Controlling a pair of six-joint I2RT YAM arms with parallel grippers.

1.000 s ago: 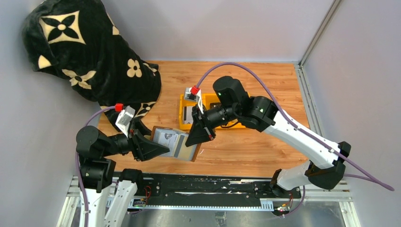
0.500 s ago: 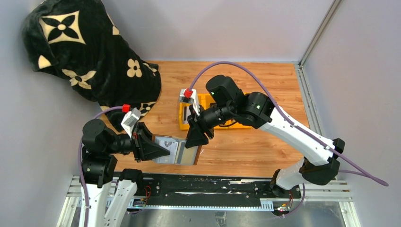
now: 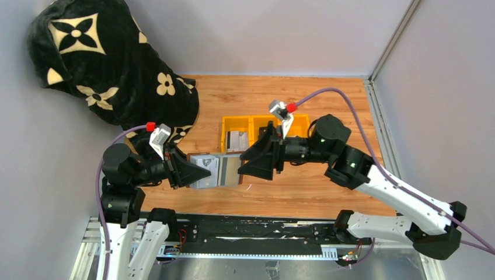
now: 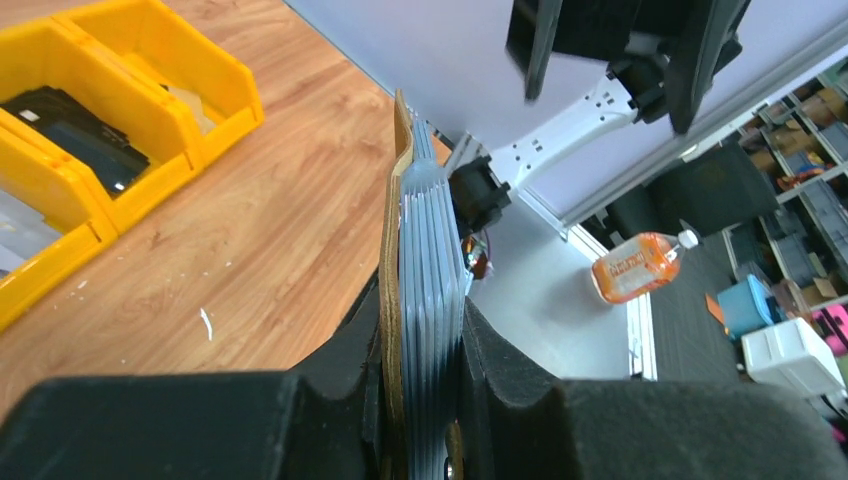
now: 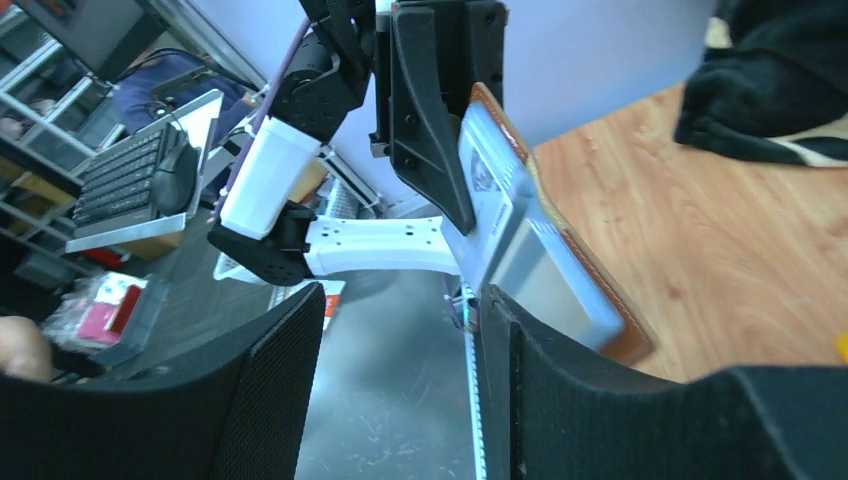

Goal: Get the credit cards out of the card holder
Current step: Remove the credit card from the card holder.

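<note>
- Holding the card holder (image 3: pixel 220 171) in the left hand (image 3: pixel 203 174), lifted off the table (image 3: pixel 303 189), just in front of the yellow tray (image 3: pixel 265 123); probably held like this to offer its free end to the other arm.
- Gripped at one end only, with brown leather on one face and the stack of clear-grey pockets on the other, so leaving the far end free for pulling cards out.
- Left hand: pressed narrow on the card holder, one of the fingers (image 4: pixel 510 360) against each face.
- Right hand (image 3: pixel 242 165): spread wide, carrying nothing, turned toward the free end of the card holder and very near it; cannot tell if touching.
- Lying in the left compartment of the tray, a flat grey item (image 3: pixel 236 140); seems the intended place for the cards.
</note>
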